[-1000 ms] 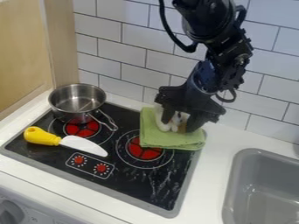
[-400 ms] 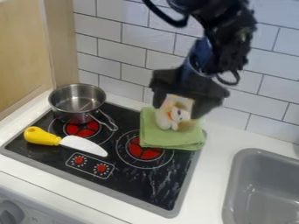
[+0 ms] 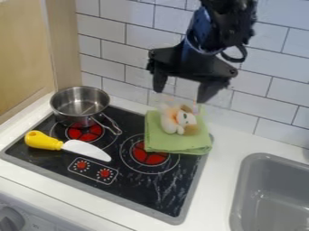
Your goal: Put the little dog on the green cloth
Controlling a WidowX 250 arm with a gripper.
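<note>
At the back right of the black toy cooktop (image 3: 136,191), a folded green cloth (image 3: 181,145) lies flat, its near left part covering some of a red-centred burner ring (image 3: 148,156). On the cloth, toward its rear half: the little plush dog (image 3: 179,120), cream-white with a tan ear and an orange patch at the front, resting on the fabric. Above it, the black two-finger gripper (image 3: 181,95) hangs from the arm, fingers spread wide and pointing down, clear of the dog and holding no object. White tiled wall (image 3: 127,54) behind. Left rear burner: a small stainless-steel saucepan (image 3: 78,104), upright, its wire-like handle angled toward the near right. In front of the pan, a toy knife (image 3: 66,145) lies across the cooktop, yellow handle to the left, white blade to the right, the tip just beyond the printed control panel (image 3: 93,170) with its two red dials. White counter (image 3: 214,180) runs around the cooktop; the grey sink basin (image 3: 274,194) is set in at right, apart from the cloth.
</note>
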